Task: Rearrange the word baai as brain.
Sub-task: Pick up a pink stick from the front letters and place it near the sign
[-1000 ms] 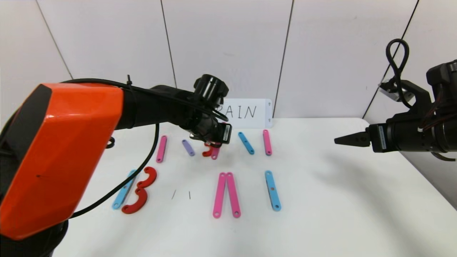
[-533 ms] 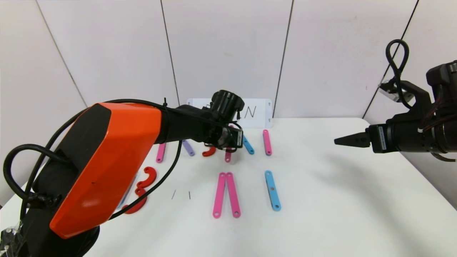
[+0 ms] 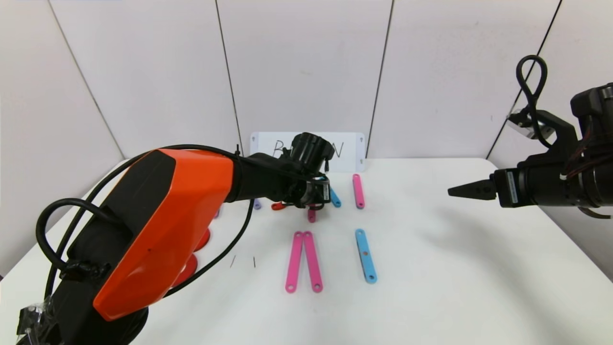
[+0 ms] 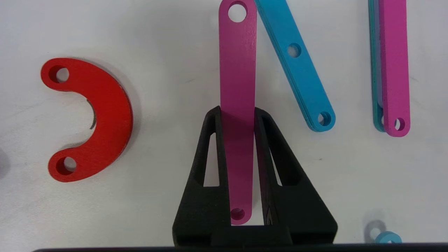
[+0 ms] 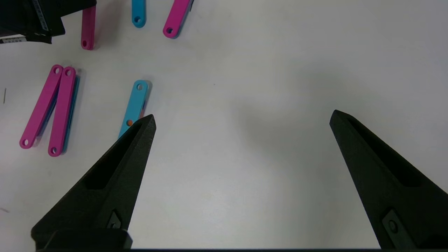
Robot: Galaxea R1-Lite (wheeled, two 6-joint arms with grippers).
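Note:
The word is a set of flat pieces in two rows on the white table (image 3: 431,268). My left gripper (image 3: 313,203) is shut on a pink strip (image 4: 238,70) in the back row and holds it at table level; the strip's near end (image 3: 312,215) sticks out below the gripper. A red arc (image 4: 105,112) lies apart on one side of it and a light-blue strip (image 4: 297,70) close on the other. In the left wrist view the fingers (image 4: 213,147) press both long edges of the strip. My right gripper (image 3: 462,191) is open and empty, above the table's right side.
A pink strip (image 3: 358,190) lies at the back right. In front lie a pair of pink strips (image 3: 304,261) and a light-blue strip (image 3: 366,256). My left arm hides most of the red arcs (image 3: 201,239) and part of the white card (image 3: 349,151).
My left gripper has moved right and a little toward me with the pink strip, away from the red arc and up beside the light-blue strip. The right arm has not moved.

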